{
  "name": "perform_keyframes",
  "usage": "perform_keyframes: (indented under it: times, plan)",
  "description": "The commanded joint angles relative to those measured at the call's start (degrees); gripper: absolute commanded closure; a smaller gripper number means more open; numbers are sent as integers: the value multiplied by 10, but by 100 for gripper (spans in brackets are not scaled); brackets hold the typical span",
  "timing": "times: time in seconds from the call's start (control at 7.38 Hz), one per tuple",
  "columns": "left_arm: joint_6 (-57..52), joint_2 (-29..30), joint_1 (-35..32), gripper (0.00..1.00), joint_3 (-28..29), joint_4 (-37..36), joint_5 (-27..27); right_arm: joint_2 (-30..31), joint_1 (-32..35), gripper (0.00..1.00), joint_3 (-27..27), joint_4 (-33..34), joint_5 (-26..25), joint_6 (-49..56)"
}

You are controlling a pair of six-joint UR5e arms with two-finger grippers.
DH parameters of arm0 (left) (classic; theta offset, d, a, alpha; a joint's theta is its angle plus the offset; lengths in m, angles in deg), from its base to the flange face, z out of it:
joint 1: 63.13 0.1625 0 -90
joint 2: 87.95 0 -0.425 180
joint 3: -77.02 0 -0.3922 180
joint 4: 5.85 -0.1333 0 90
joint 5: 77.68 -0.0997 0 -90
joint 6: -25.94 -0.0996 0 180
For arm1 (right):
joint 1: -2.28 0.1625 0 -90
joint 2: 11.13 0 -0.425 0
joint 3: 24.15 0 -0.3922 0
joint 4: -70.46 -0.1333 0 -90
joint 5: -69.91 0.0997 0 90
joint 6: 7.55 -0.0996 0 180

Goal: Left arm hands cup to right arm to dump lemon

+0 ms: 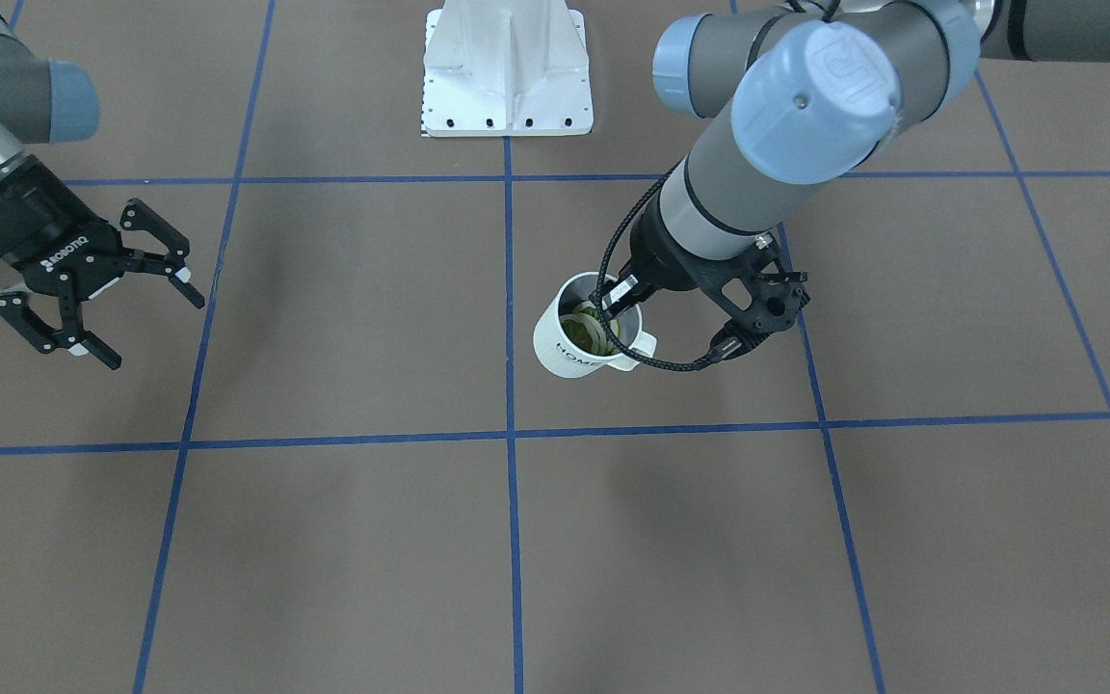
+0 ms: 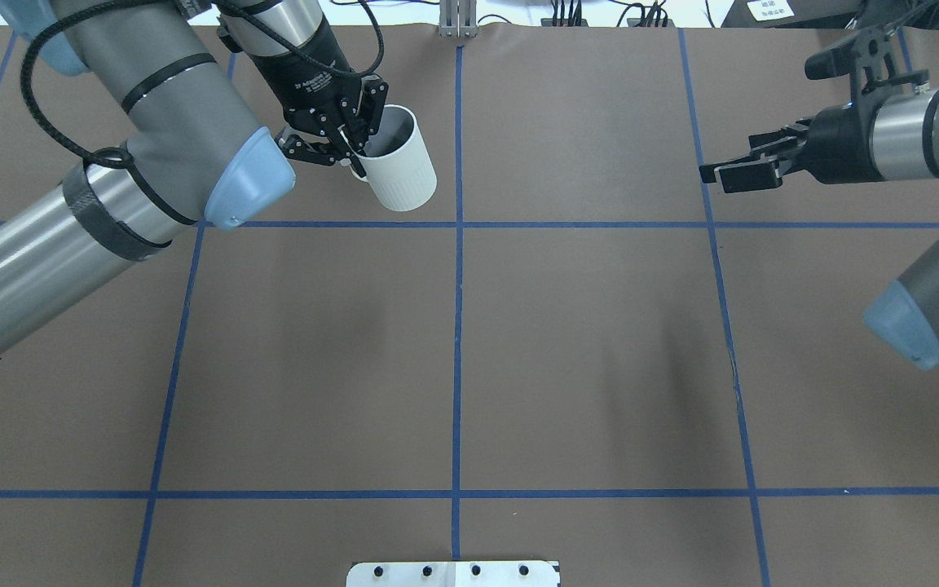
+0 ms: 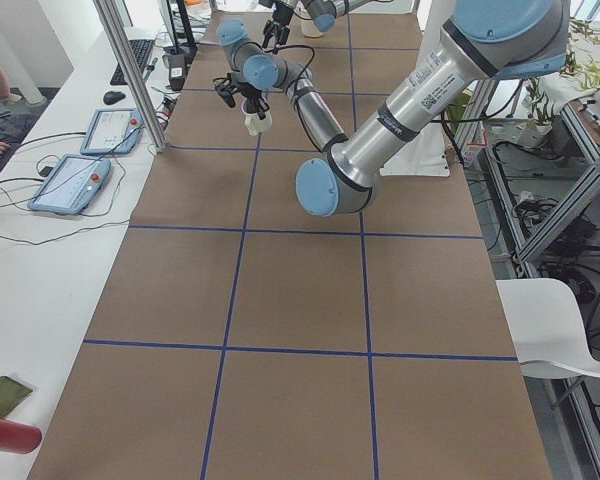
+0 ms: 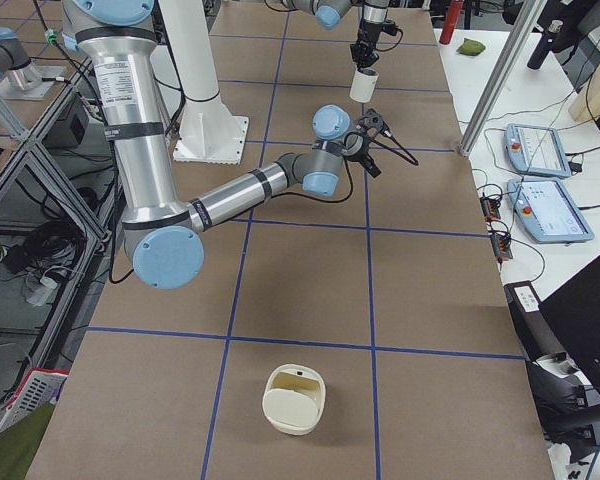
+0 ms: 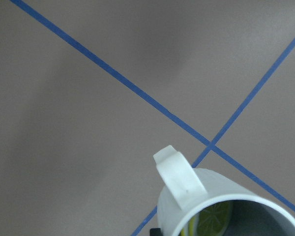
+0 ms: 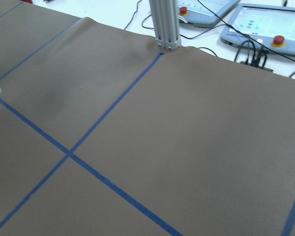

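While the left gripper (image 1: 619, 292) pinches the cup (image 1: 582, 339) at its rim, 1 finger reaches inside the mouth and the other presses the outer wall, just beside the handle (image 5: 179, 179). From those fingertips the cup hangs tilted and looks clear of the brown table (image 1: 324, 540), its shadow falling apart from it on the paper. It is a small white mug with a squarish loop handle, a greyish inside and dark "HOME" lettering on the side turned away from the gripper's wrist. Inside the mug, directly under the gripping fingers, lies the lemon (image 1: 590, 328). It is a yellow-green piece with pale rings, narrower than the mouth, and the left wrist view shows the segment pattern of a slice. The right gripper (image 1: 150, 323), printed "ROBOTIQ", hangs well apart from the left one, across the middle blue tape line (image 1: 509, 289). Its 2 fingers are spread wide with nothing between them. Its open side is turned toward the cup.
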Motion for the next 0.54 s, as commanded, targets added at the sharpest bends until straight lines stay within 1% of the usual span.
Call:
perform_keyframes:
  times: [0.0,0.14,0.27,0.41]
  plan:
    - [69,26,10,100,48,57,-1,-8,-108,1,-2,-66,-143,6]
    - [71,40,18,100,63,58,0,-34,-147,1,-2,-66,-190,8]
    - [71,43,22,100,66,69,0,-49,-190,1,-1,-66,-237,13]
    - [72,43,31,100,67,83,0,-53,-233,1,0,-65,-301,39]
